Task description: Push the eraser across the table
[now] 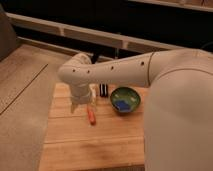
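Honey-coloured plank table is recorded nearest. A small orange-red stick is seen lying on it, just beside the gripper. The gripper is held well above the left-middle planks beneath the white arm. It is part open. A green bowl holding a blue item is set to the right. A small dark object is noted behind. Which item is the eraser cannot be told.
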